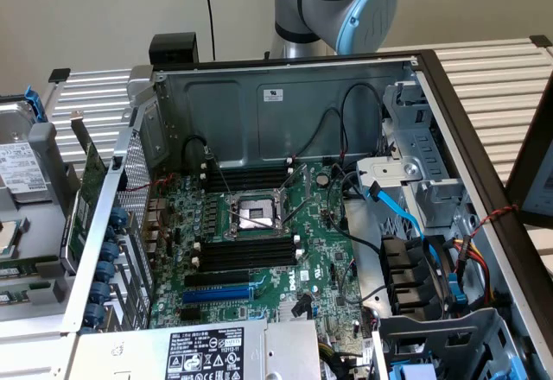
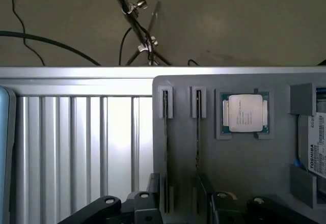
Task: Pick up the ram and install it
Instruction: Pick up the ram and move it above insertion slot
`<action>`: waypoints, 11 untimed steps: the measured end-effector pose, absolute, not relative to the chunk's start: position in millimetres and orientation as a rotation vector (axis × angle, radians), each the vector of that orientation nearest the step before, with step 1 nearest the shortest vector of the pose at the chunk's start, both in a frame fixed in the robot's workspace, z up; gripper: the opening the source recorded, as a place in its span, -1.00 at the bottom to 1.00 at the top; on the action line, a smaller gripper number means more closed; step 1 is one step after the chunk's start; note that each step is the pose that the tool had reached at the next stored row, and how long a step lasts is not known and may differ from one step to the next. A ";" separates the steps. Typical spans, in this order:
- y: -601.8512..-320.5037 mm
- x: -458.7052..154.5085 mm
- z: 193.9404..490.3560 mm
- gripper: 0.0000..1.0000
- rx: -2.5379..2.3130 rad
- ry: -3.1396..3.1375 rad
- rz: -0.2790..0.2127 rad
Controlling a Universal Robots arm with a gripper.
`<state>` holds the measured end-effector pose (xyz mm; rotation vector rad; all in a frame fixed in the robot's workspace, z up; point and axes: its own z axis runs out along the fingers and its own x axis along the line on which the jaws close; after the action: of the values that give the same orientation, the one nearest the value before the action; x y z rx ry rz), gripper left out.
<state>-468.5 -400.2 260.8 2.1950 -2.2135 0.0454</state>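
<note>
Two ram sticks stand on edge in a grey holder tray (image 2: 239, 168), showing as thin dark lines: one ram stick (image 2: 165, 147) and a second ram stick (image 2: 197, 132) beside it. My gripper (image 2: 183, 211) hovers over their near ends, open, with a black finger (image 2: 147, 206) on one side and the other finger (image 2: 226, 206) opposite; nothing is between them. In the exterior view the same sticks (image 1: 24, 269) lie at the far left, outside the case. On the motherboard (image 1: 259, 242), the long black memory slots (image 1: 251, 252) flank the CPU socket (image 1: 253, 214).
A CPU (image 2: 244, 113) and a hard drive (image 2: 317, 150) sit in the tray beside the sticks. A green expansion card (image 1: 86, 199) leans at the case's left wall. Blue cables (image 1: 406, 216) and drive bays fill the case's right side. The arm's joint (image 1: 346, 0) rises behind the case.
</note>
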 end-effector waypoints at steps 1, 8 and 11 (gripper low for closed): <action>-401.0 -468.4 259.0 -0.15 2.196 -2.213 0.046; -406.3 -466.6 246.2 -0.15 2.208 -2.202 0.046; -407.4 -465.6 240.8 -0.15 2.215 -2.195 0.046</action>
<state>-465.6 -407.4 240.8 2.2146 -2.1946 0.0462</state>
